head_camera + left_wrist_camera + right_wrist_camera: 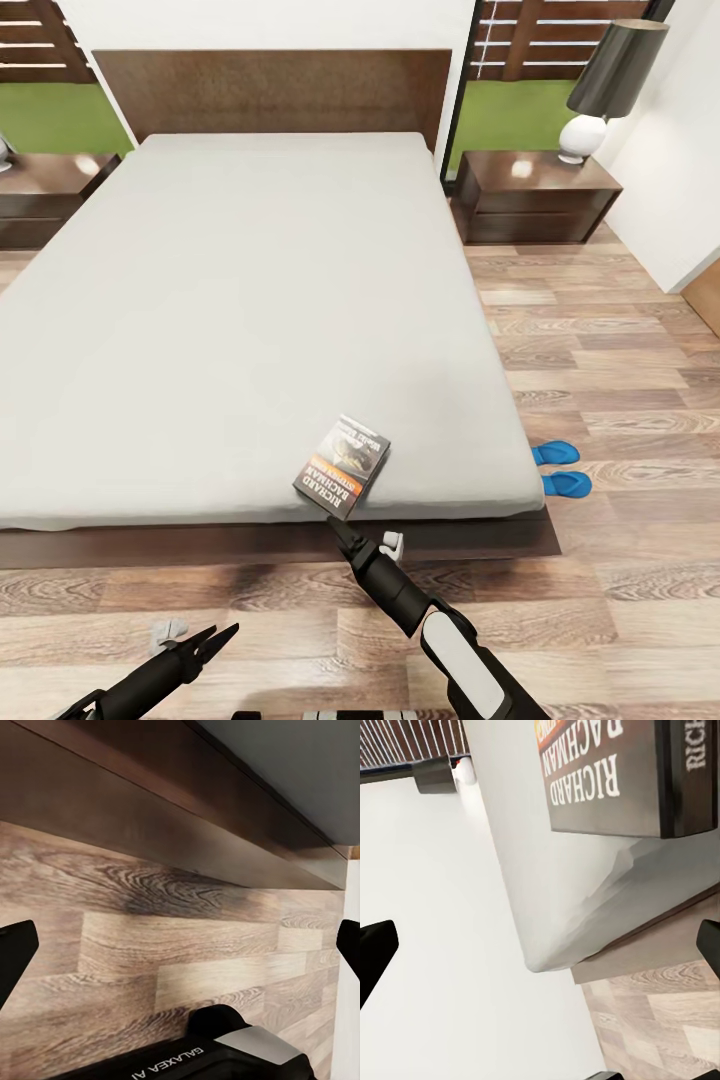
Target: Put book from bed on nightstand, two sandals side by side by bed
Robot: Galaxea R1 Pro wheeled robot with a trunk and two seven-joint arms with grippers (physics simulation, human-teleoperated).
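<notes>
One bed [230, 300] with one headboard [270, 90]. One book [342, 465] lies on the mattress, just beyond the tip of the right pincer [333, 524]. Two blue sandals [560, 468] sit on the floor, off to that pincer's right. Two nightstands: one [535, 195] far ahead and to the right of the right pincer, the other [45, 195] far ahead of the left pincer [215, 640]. One lamp [605, 85] stands on the right nightstand. Two robot arms, each with one pincer
</notes>
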